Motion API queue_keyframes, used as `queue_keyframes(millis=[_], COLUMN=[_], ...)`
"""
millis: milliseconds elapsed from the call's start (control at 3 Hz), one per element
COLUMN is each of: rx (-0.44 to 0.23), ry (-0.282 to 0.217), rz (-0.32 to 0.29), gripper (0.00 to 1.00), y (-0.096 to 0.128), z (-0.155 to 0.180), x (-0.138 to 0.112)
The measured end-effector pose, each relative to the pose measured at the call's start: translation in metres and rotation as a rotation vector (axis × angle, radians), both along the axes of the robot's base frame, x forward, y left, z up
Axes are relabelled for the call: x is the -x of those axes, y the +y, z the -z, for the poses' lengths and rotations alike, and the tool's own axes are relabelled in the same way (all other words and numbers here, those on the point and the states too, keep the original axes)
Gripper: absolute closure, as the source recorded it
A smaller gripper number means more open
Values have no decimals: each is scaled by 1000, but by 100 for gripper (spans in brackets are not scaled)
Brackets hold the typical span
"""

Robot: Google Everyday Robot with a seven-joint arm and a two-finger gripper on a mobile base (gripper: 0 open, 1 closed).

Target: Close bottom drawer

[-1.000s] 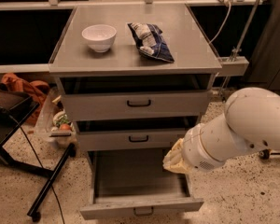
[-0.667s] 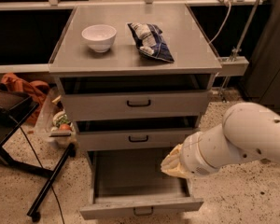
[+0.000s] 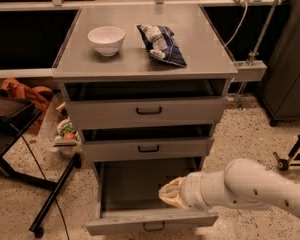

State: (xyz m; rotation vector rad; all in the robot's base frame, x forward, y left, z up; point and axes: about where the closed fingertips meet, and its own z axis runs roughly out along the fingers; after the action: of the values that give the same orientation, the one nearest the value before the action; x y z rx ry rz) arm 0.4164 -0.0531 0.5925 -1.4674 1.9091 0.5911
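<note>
Plainly, the bottom drawer stands pulled well out of the cabinet, its front panel low and nearest the camera. The hand hangs over the open tray on its right side, behind that panel, not in front of it. The hand is shut.

The main danger is that position. A push from there would probably find no face to bear on. If the drawer did slide in, the hand could be caught between the front panel and the middle drawer, which also juts out a little. The robot would likely have to bring the hand up and round to the outer face first.

Pressing near the right end could skew the drawer on its runners and jam it. A hard shove might also shake the bench, where a white bowl and a snack bag rest.
</note>
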Motion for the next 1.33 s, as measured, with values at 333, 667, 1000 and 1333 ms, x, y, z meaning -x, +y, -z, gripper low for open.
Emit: queue_keyframes(millis=[333,667,1000,1333], rx=[-88,-131,-131,-159], ry=[-37,22,22,65], rz=[1,3,3,-5], gripper=[100,100,100,100], y=[28,36,36,41], z=[46,76,76,108], x=[-28,-17,-17,-5])
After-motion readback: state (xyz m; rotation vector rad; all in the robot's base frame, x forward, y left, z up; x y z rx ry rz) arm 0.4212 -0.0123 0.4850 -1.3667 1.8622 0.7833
